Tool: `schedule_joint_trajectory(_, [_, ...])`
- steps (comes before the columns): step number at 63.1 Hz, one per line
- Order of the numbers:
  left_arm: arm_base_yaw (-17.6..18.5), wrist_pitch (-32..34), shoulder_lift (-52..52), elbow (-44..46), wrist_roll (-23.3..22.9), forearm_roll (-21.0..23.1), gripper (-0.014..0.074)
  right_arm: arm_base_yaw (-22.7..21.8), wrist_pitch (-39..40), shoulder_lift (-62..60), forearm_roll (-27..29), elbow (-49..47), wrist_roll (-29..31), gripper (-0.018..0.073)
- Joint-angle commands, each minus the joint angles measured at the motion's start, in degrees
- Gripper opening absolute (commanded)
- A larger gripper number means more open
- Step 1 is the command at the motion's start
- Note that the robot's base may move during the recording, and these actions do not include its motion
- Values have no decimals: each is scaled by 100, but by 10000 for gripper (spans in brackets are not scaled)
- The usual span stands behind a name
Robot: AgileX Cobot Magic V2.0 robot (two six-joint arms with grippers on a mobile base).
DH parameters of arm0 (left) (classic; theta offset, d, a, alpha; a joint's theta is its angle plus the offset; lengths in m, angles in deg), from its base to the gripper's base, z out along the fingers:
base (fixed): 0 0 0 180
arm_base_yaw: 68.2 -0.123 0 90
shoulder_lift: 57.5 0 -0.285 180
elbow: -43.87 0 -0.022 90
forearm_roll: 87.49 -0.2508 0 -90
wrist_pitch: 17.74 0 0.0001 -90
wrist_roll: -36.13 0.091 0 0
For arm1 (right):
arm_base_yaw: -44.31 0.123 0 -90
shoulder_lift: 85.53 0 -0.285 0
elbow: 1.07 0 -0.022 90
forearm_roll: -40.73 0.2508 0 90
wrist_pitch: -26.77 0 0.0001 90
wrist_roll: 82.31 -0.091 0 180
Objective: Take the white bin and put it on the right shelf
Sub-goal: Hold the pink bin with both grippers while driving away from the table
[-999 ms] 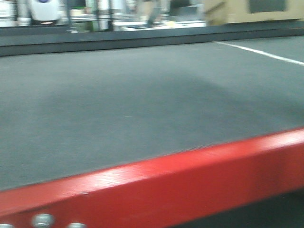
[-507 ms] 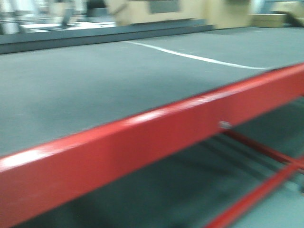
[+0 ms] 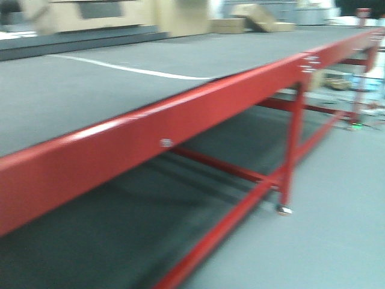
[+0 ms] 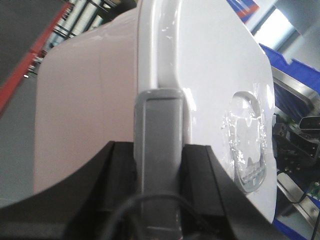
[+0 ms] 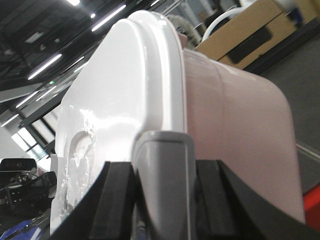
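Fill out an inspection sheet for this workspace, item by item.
Surface: red-framed table with a dark mat crossed by a white line; the view is blurred.
Job's things: white bin, lid on, held between both hands; right shelf not identifiable.
Clutter: a few small cardboard boxes on the far part of the mat.
Grippers: left hand and right hand each clamp the lid rim, at opposite ends; only one grey finger shows per hand.
Cables: dark cable looping over the left hand's base.
Surroundings: cardboard boxes beyond the table, blue crates, grey floor, ceiling strip lights.
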State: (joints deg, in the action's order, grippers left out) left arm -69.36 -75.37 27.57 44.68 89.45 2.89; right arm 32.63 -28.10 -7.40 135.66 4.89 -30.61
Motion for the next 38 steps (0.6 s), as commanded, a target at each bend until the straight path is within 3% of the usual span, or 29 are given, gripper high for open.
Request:
schedule_joint_trajectory(1, [305, -1719, -241, 200, 222, 422, -126, 274, -1621, -251, 407, -205, 97, 57])
schedule_joint_trajectory(38, [305, -1705, -220, 200, 222, 410, -126, 274, -1615, -324, 407, -210, 97, 57])
